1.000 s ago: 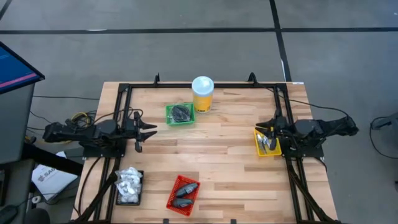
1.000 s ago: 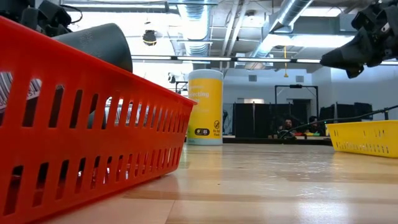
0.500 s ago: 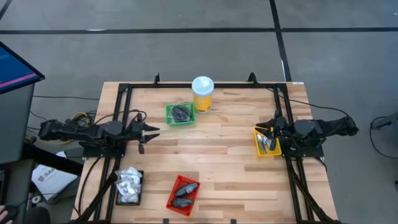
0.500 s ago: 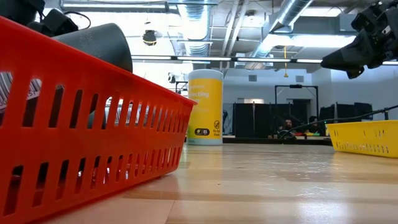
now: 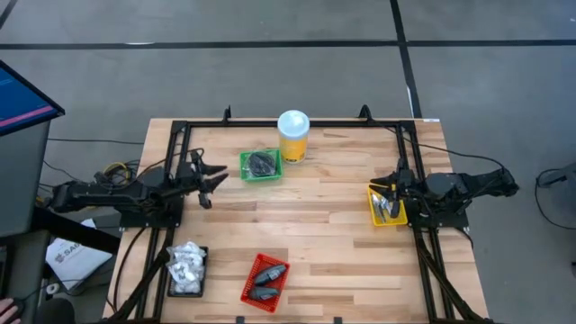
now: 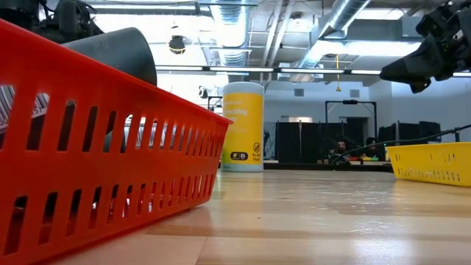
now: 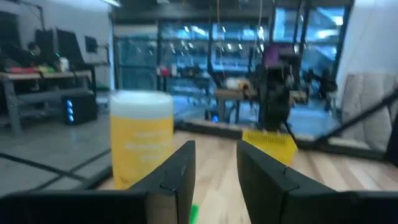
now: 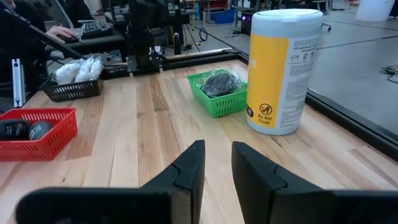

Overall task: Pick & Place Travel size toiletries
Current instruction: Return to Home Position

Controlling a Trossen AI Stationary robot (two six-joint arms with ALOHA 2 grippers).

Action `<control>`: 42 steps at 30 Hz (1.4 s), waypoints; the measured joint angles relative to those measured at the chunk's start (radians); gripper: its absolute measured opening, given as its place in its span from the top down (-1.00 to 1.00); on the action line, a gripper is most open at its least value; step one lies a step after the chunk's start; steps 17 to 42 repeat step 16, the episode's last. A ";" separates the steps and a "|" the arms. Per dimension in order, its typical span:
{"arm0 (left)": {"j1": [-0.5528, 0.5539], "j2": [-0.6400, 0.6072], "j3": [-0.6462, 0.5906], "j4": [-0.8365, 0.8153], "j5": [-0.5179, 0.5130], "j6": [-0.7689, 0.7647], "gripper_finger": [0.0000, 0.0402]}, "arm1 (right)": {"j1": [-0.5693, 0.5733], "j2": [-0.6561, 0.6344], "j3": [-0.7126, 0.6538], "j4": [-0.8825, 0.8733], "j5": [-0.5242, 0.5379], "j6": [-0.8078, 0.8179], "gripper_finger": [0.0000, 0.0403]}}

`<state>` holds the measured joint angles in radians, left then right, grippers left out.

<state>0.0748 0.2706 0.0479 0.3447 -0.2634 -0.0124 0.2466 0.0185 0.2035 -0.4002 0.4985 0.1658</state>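
- The left hand (image 7: 214,148) hovers above the table (image 5: 319,236) near that arm's side edge. Its two fingers are parted by a moderate gap and nothing sits between them.
- Just ahead of its fingertips and slightly off to one side is the green tray (image 5: 261,165), which holds a dark rounded item (image 5: 262,162).
- Beyond the green tray, farther from the left hand, the yellow jar (image 5: 293,136) with a white lid stands upright.
- The right hand (image 8: 217,148) is held over the far end of the yellow tray (image 5: 374,212). Its fingers are a little apart and empty.
- Thin silvery pieces (image 5: 387,206) lie inside the yellow tray, below and just behind the right hand's fingertips.
- The white sachets (image 5: 186,265) are heaped in the black tray (image 5: 171,286), well behind and to the side of the left hand, at the table's near corner.
- The dark grey pucks (image 5: 268,275) lie in the red tray (image 5: 250,290), near the table's front edge. It is well apart from both hands and closer to the left one.
- In the low view one puck rises above the red tray's rim.
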 joint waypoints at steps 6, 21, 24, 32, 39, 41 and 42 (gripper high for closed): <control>0.005 -0.003 -0.001 0.033 0.000 0.000 0.46 | 0.000 -0.015 -0.051 0.066 -0.001 0.000 0.64; 0.004 -0.043 -0.041 0.080 0.001 -0.001 0.46 | -0.010 -0.016 -0.112 0.175 -0.004 0.000 0.64; 0.004 -0.043 -0.041 0.080 0.001 -0.001 0.46 | -0.010 -0.016 -0.112 0.175 -0.004 0.000 0.64; 0.004 -0.043 -0.041 0.080 0.001 -0.001 0.46 | -0.010 -0.016 -0.112 0.175 -0.004 0.000 0.64; 0.004 -0.043 -0.041 0.080 0.001 -0.001 0.46 | -0.010 -0.016 -0.112 0.175 -0.004 0.000 0.64; 0.004 -0.043 -0.041 0.080 0.001 -0.001 0.46 | -0.010 -0.016 -0.112 0.175 -0.004 0.000 0.64; 0.004 -0.043 -0.041 0.080 0.001 -0.001 0.46 | -0.010 -0.016 -0.112 0.175 -0.004 0.000 0.64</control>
